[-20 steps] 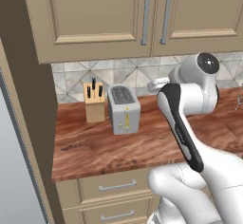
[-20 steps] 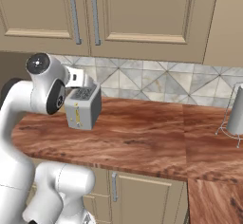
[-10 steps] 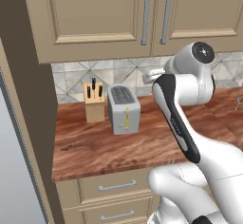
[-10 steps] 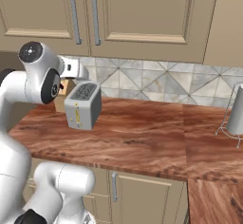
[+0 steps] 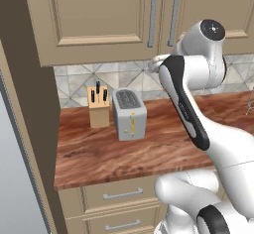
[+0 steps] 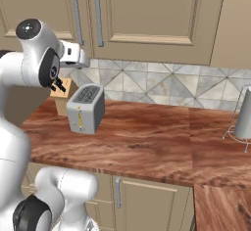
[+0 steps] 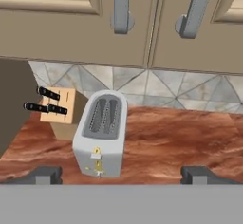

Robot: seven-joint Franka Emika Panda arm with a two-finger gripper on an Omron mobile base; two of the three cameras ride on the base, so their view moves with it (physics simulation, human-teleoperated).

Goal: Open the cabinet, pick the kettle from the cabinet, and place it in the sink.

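Observation:
The cabinet (image 5: 99, 20) hangs above the counter with both beige doors closed; its two silver bar handles (image 5: 153, 16) stand side by side at the door seam. In the hand view the lower ends of the handles (image 7: 121, 9) sit near the top of the picture. My gripper (image 5: 155, 63) is raised just below the cabinet's bottom edge, under the handles, and is open with nothing between its fingers (image 7: 45, 174). In the right base view the gripper (image 6: 82, 57) hovers above the toaster. The kettle is hidden and the sink is out of view.
A boxy silver toaster (image 5: 130, 114) and a wooden knife block (image 5: 98, 106) stand on the wood-grain counter (image 5: 163, 148) under the gripper. A grey cone-shaped object on a wire stand (image 6: 242, 120) sits at the far right. Drawers (image 5: 119, 194) run below the counter.
The arm has lifted, carrying the hand up from counter height to just under the cabinet. The jaws stayed wide apart.

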